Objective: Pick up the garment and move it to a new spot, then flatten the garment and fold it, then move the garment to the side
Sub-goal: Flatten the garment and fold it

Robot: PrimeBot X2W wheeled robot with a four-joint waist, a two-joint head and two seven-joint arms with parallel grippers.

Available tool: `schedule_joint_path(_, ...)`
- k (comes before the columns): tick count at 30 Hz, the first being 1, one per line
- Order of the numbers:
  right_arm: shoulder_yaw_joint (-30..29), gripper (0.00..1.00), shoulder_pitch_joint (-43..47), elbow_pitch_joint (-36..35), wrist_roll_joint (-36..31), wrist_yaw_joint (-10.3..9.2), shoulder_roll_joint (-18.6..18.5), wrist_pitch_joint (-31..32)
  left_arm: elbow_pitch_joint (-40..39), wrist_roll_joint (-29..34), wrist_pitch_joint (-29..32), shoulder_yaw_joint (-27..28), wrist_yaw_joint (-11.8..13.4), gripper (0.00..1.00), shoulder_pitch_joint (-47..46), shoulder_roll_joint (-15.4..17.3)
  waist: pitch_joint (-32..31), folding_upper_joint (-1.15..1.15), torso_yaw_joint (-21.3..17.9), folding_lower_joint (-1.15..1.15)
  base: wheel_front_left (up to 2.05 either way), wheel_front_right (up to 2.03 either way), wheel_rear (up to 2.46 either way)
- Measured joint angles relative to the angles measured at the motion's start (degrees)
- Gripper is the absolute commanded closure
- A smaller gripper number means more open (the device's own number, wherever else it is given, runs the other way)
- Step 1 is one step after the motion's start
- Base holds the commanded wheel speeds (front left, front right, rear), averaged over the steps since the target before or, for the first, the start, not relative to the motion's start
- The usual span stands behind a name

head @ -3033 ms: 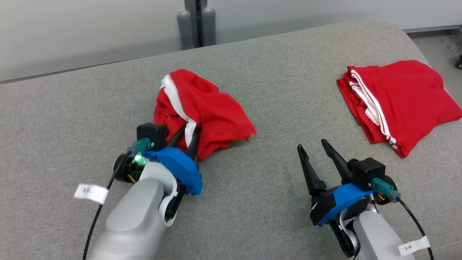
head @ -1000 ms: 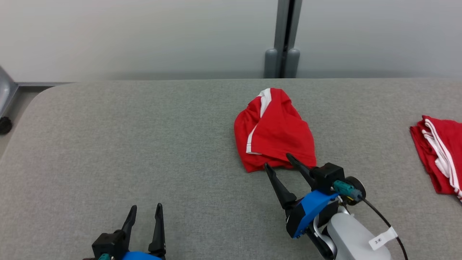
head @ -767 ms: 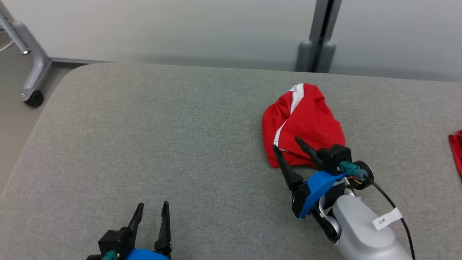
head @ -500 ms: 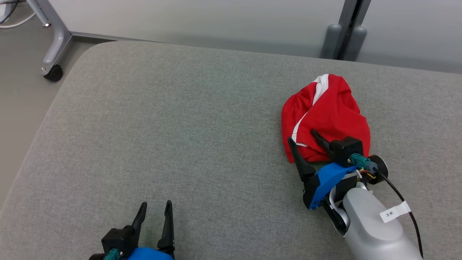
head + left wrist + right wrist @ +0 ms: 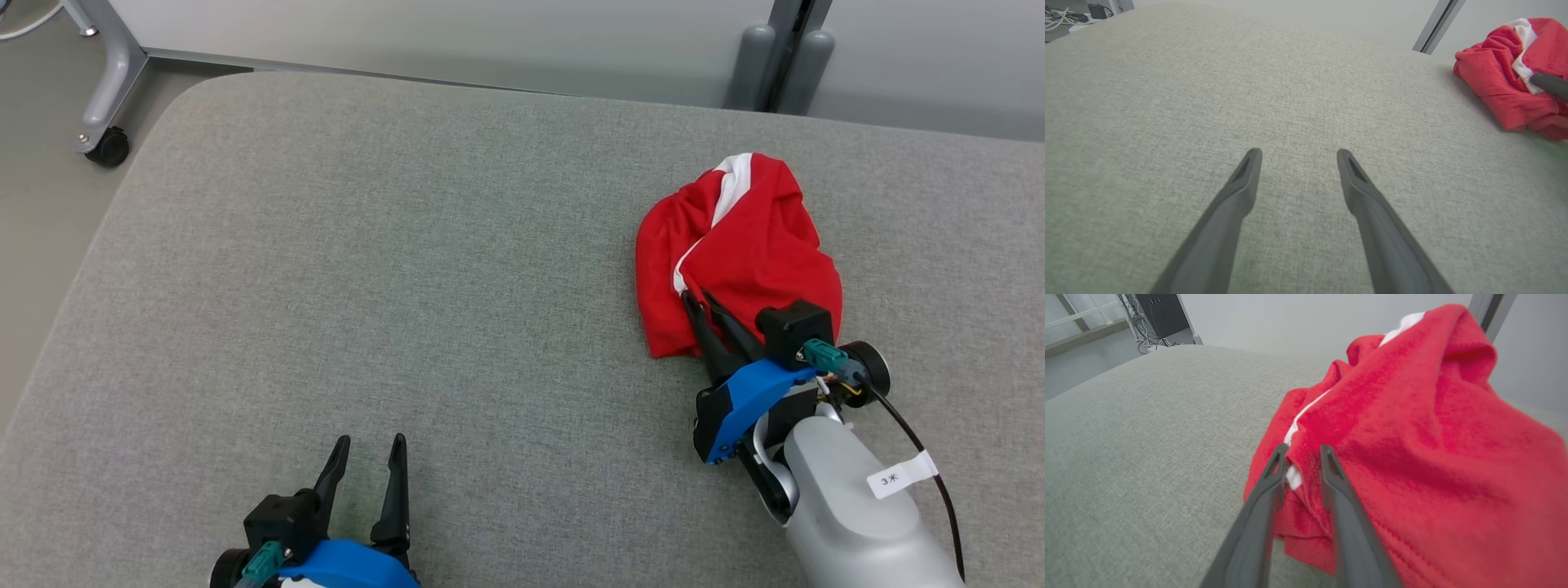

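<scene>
For the lift, right gripper (image 5: 699,300) fingers pinch the crumpled garment's (image 5: 759,245) near edge; left gripper (image 5: 369,445), fingers apart, hovers over the surface (image 5: 408,245) near left.

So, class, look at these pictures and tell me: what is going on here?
The robot's right gripper is shut on the near edge of a crumpled red garment with a white stripe, which lies bunched on the grey padded table. The left gripper is open and hangs over bare table, well apart from the garment. The crumpled garment is not flattened or folded yet.
</scene>
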Motion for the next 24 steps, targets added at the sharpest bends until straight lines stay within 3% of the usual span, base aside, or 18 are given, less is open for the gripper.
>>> schedule_joint_path(8,0.7,1.0,1.0,-3.9,1.6,-0.01,0.0,0.0,0.6,0.2,0.0,0.1,-0.2,0.0,-0.1,0.0,-0.7,0.0,-0.5,0.0,0.0,0.0,0.0)
schedule_joint_path(13,6.3,1.0,-0.3,-13.4,6.0,-0.01,-0.1,0.1,1.0,0.4,0.0,0.3,-0.6,0.0,0.6,0.0,-1.9,0.0,-0.8,0.0,0.0,0.0,0.0)
schedule_joint_path(18,12.7,1.0,-8.7,-24.7,12.0,-0.01,0.0,0.1,1.4,0.1,0.0,-0.4,-0.7,0.0,0.6,0.0,-3.3,0.0,-0.6,-0.01,0.0,0.0,0.0)
schedule_joint_path(24,14.1,1.0,-16.6,-32.2,17.2,0.0,0.1,0.1,1.6,-1.0,0.0,-1.2,-0.7,0.0,1.1,0.0,-4.7,0.0,0.3,-0.01,0.0,0.0,0.0)
